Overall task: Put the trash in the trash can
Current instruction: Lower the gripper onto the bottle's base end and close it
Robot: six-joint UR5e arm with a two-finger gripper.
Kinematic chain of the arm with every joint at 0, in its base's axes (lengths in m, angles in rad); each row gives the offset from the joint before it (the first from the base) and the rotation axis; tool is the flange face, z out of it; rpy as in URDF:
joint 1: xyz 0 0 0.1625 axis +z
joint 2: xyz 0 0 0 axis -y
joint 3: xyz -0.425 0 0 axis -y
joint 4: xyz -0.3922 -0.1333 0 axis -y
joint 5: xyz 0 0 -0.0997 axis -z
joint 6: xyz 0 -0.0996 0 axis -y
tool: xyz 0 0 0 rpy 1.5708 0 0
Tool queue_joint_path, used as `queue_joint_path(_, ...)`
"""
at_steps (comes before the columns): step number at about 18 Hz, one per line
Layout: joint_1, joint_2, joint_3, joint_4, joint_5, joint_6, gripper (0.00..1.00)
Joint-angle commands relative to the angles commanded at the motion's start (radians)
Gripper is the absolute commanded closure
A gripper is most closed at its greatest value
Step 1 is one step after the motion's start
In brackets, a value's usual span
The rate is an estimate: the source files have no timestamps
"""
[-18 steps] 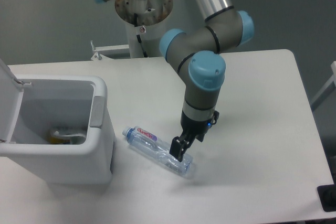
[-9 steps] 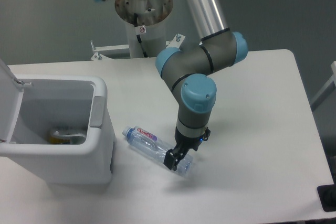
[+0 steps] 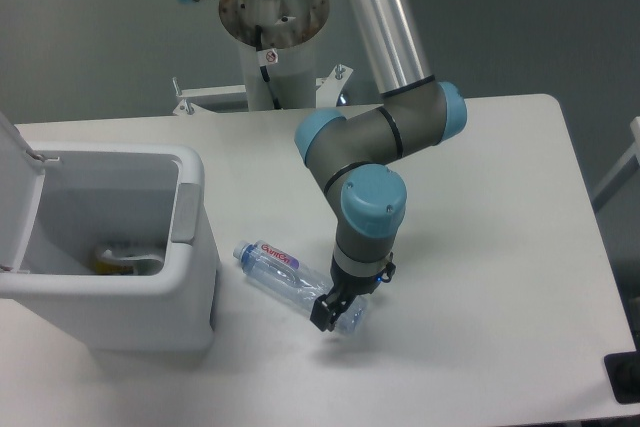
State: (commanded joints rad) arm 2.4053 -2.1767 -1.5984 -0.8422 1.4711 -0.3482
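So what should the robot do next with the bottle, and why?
Probably close the gripper on the bottle. It sits low over the bottle's bottom end, the bottle lies flat on the table, and the trash can stands open on the left.

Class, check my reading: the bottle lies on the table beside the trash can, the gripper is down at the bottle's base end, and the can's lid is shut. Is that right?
One thing is wrong: the lid is open, flipped up so the inside of the trash can shows in the camera view. The rest holds: the bottle lies on the table beside the can, and the gripper is at its base end.
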Motion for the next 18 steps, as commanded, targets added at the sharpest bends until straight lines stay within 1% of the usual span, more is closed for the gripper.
queue_joint_path(5,-0.002,-0.002,0.002,-0.002,0.002,0.0,0.0)
queue_joint_path(8,-0.002,-0.002,0.0,-0.002,0.002,0.0,0.14)
queue_joint_path(9,-0.002,-0.002,0.0,0.0,0.002,0.0,0.17)
queue_joint_path(14,-0.002,-0.002,-0.006,0.0,0.002,0.0,0.19)
queue_joint_path(16,-0.002,-0.002,-0.006,0.0,0.002,0.0,0.26)
queue_joint_path(17,-0.002,0.0,-0.008,-0.002,0.002,0.0,0.27)
queue_joint_path(18,-0.002,-0.002,-0.008,-0.002,0.002,0.002,0.3)
